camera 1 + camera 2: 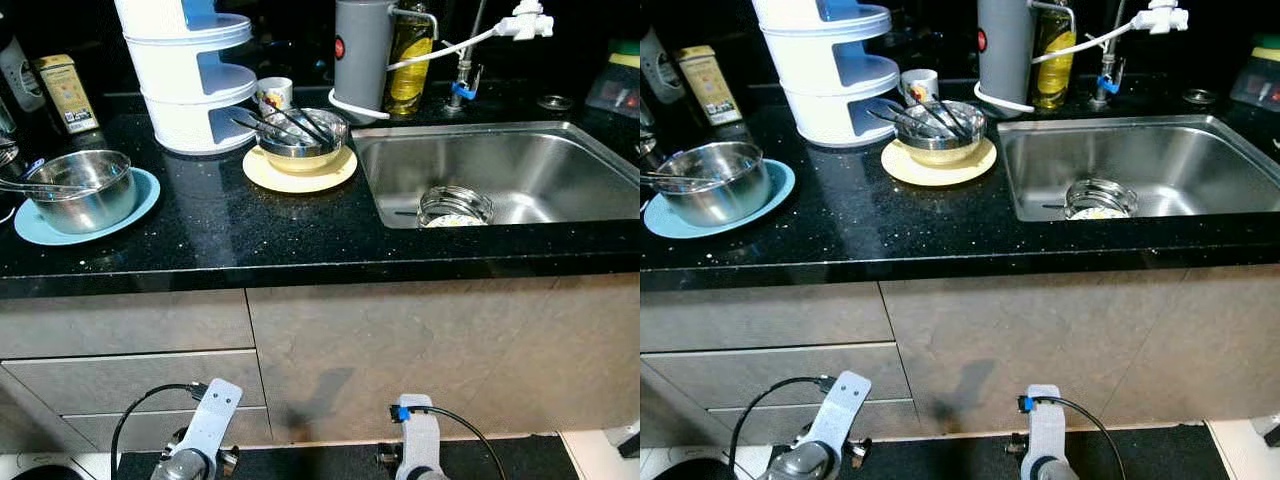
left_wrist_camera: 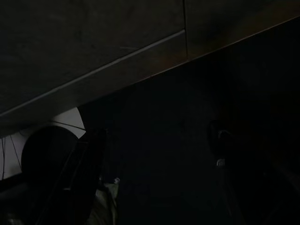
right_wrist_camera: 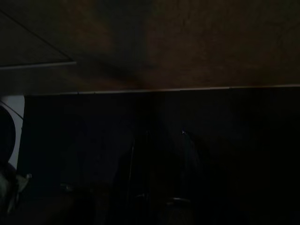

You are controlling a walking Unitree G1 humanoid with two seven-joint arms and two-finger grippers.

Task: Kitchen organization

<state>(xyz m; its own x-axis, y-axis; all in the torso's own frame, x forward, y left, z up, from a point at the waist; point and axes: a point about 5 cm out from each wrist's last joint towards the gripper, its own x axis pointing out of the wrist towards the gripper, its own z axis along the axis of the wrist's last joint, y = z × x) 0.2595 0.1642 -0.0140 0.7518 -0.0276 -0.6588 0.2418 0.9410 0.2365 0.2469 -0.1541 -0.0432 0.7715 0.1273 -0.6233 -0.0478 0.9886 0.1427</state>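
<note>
- Overhead, from the head cameras: both arms hang low before the cabinet fronts (image 1: 400,340), well below the black counter (image 1: 220,235). A steel bowl (image 1: 82,188) sits on a blue plate (image 1: 140,205) at the left; another steel bowl with utensils (image 1: 300,135) rests on a yellow plate (image 1: 300,172) beside the sink (image 1: 520,170). Reaching up from this low, an arm could catch the counter edge, and the loose utensils could tip out if that bowl is nudged.
- Left wrist view: very dark; left gripper (image 2: 154,154) looks spread and empty, with one finger (image 2: 89,168) dim.
- Right wrist view: too dark; I cannot tell the right gripper's state.
</note>
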